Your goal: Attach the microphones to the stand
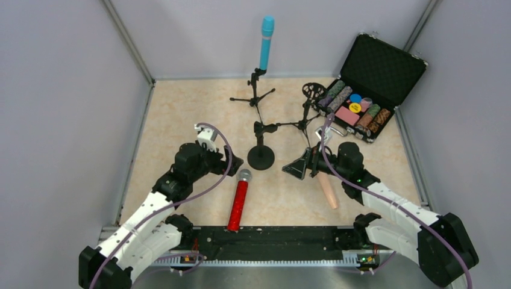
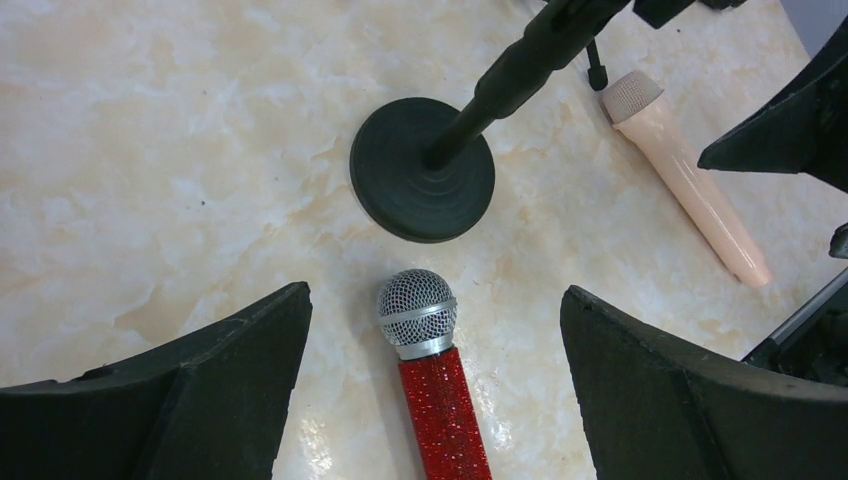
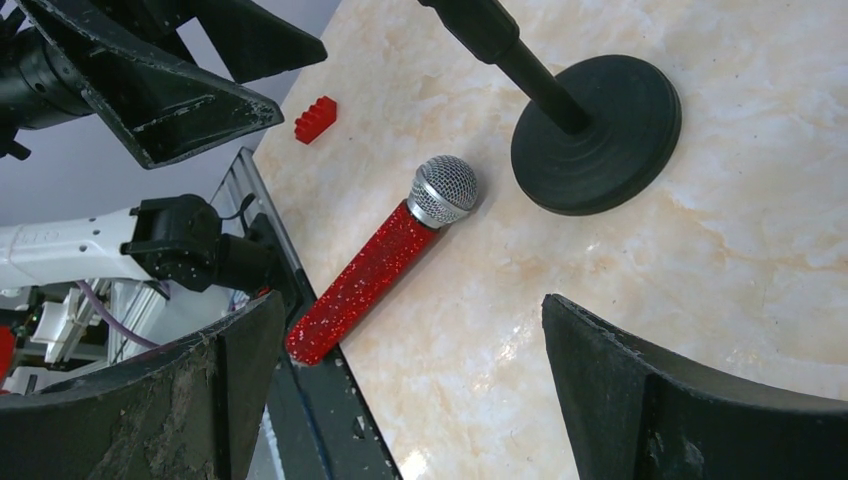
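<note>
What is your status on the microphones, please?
Left hand, right hand open, empty. Teal microphone on its stand; red microphone and peach microphone flat on table. Round stand base near red head, apart.

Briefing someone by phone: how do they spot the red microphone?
On the marbled table, find the round black stand base mid-table. The red microphone lies flat on that base's near side. Only it glitters, with a silver mesh head; the peach microphone nearby is plain.

Bright, even light, soft shadows, sharp focus; the red microphone [image 2: 440, 410] glints.
</note>
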{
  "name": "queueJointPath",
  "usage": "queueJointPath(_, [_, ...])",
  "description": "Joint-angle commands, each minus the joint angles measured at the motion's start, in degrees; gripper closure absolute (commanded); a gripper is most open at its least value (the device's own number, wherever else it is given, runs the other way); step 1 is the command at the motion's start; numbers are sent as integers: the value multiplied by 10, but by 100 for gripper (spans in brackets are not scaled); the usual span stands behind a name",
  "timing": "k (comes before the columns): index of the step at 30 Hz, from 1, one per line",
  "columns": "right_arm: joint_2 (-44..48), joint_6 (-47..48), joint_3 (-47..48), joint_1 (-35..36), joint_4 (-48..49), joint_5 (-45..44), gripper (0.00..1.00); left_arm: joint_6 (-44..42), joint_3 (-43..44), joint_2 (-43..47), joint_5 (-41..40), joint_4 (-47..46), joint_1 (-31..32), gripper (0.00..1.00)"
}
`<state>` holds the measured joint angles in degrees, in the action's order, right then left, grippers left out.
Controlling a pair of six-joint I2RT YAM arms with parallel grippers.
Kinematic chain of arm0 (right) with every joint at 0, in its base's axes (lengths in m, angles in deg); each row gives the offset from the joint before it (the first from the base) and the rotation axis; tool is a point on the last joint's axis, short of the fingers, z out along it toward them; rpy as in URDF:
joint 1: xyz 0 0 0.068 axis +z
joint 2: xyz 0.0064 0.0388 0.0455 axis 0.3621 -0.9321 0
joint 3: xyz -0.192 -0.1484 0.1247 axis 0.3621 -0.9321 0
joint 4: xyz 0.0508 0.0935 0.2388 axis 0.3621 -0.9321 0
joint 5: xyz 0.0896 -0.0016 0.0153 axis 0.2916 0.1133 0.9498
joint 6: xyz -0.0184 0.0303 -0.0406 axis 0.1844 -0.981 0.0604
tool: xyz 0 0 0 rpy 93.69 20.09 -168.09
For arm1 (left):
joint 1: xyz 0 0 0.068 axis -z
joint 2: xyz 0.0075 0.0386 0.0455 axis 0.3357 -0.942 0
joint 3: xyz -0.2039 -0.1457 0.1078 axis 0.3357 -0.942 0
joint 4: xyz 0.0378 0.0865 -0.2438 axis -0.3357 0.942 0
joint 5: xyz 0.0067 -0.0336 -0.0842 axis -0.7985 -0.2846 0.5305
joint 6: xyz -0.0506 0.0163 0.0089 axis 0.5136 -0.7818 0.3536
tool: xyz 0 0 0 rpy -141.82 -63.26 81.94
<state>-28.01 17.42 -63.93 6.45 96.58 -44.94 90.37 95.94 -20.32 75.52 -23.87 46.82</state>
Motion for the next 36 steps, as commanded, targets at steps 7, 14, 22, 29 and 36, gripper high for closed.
queueJointPath(7, [20,19,4,-5,-30,-22,3,81,-27,-31,19,-27,-1,1])
queueJointPath(14, [20,37,41,-4,-127,-56,3,102,-25,-75,21,-43,-2,1])
queueJointPath(22, [15,57,83,-5,-235,-97,3,135,25,-142,5,-18,-2,1])
queueJointPath(29, [-5,97,164,-4,-366,-160,2,162,68,-156,-84,5,-2,1])
queueJointPath(36, [-43,155,236,-4,-496,-288,2,105,118,-146,-208,97,-2,2])
